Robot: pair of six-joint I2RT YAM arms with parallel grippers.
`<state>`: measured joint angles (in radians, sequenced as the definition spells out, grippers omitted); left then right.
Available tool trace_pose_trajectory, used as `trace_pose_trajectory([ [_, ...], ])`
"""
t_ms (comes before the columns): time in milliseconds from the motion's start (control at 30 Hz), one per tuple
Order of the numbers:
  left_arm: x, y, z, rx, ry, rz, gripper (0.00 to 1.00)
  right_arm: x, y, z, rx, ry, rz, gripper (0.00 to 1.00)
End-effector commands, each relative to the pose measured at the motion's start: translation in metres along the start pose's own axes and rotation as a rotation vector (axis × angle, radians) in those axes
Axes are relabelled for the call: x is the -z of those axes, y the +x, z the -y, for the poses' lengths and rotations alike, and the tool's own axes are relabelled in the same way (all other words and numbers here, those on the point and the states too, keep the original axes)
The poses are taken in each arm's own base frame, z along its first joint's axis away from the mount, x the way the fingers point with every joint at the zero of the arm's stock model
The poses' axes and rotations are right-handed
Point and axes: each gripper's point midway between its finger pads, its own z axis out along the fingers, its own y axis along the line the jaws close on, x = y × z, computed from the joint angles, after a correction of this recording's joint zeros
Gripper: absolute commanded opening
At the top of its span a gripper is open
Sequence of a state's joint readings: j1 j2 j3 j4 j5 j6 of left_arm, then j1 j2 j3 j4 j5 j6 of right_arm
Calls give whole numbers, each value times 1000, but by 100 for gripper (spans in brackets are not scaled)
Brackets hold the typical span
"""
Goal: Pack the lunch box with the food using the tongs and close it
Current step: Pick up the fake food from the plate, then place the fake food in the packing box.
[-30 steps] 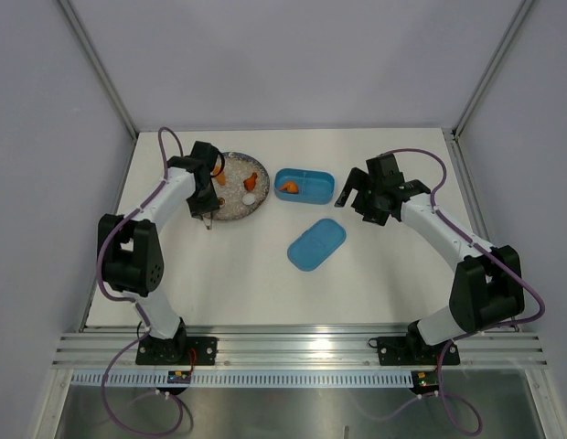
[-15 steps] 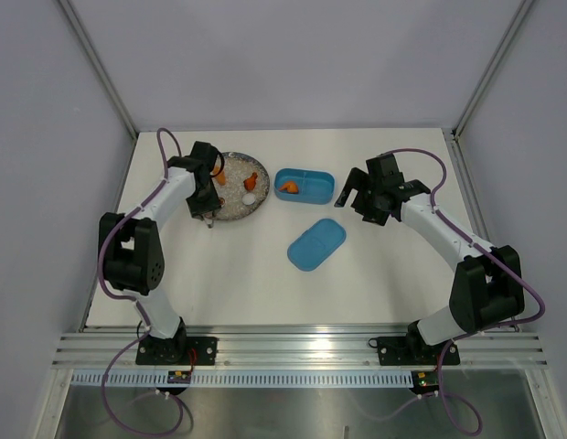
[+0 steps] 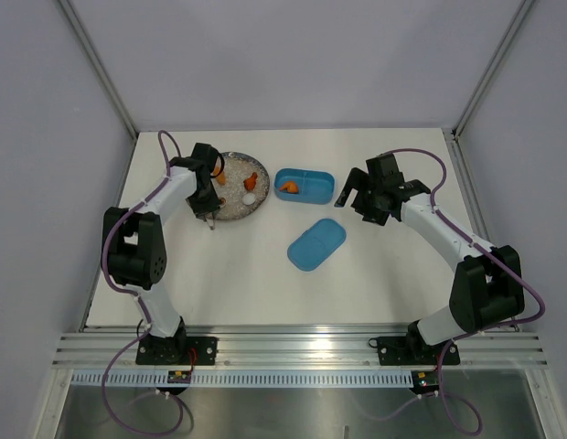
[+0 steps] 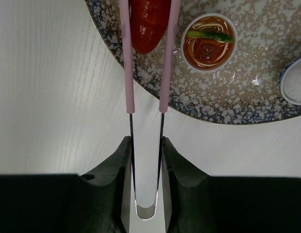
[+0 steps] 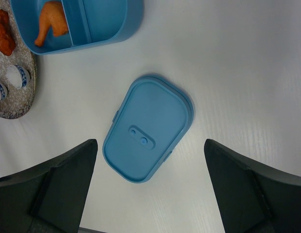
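The white wooden surface (image 3: 247, 274) carries everything, and the round speckled grey plate (image 3: 230, 212) on its far left part serves as the reference. The blue plastic two-compartment lunch box (image 3: 318, 186) sits just to the right of the plate, open. Its flat blue lid (image 3: 316, 243) lies apart from it, to the right of the plate and nearer the arm bases.

The right gripper (image 5: 149, 145) hangs to the right of the lid with its jaws spread wide and nothing between them. The left gripper (image 4: 145, 145) is at the plate's near-left rim, closed on the slender pale pink tongs (image 4: 126, 58), which point across the rim.

Over the last second the left gripper has narrowed, so the tong arms now lie against both sides of a red morsel (image 4: 149, 24) on the plate. The arm itself has barely shifted. This looks like the squeeze that takes hold of the morsel, with the lift yet to come.

One orange drumstick-shaped piece (image 3: 288, 188) lies in the compartment of the box nearest the plate. A small white cup of brown sauce (image 4: 209, 41) and other pieces are on the plate. Packing is at an early stage.
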<state>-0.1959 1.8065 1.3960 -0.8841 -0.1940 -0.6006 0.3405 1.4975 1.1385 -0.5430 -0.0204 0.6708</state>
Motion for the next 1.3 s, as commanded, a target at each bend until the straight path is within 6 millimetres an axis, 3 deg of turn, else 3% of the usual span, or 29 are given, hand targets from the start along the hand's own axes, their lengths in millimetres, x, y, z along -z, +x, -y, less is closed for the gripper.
trace_pose_trajectory([
  [0,14,-20,5,25,32,71,1,6,-6,-13,6,-39,25,99],
  [367,78,-37,21,-122,168,190,0,6,-15,-18,1,-41,43,99],
  [567,108,-31,48,-258,231,233,0,1,-23,-6,13,40,60,99],
  [700,132,-13,91,-355,321,245,0,4,-36,0,10,58,72,99],
  [867,155,14,155,-487,476,222,0,8,-50,26,-33,116,84,100],
  [1067,154,25,200,-574,586,193,0,21,-59,66,-91,162,108,99],
  [1267,143,31,229,-677,689,199,0,30,-54,79,-103,161,110,100],
])
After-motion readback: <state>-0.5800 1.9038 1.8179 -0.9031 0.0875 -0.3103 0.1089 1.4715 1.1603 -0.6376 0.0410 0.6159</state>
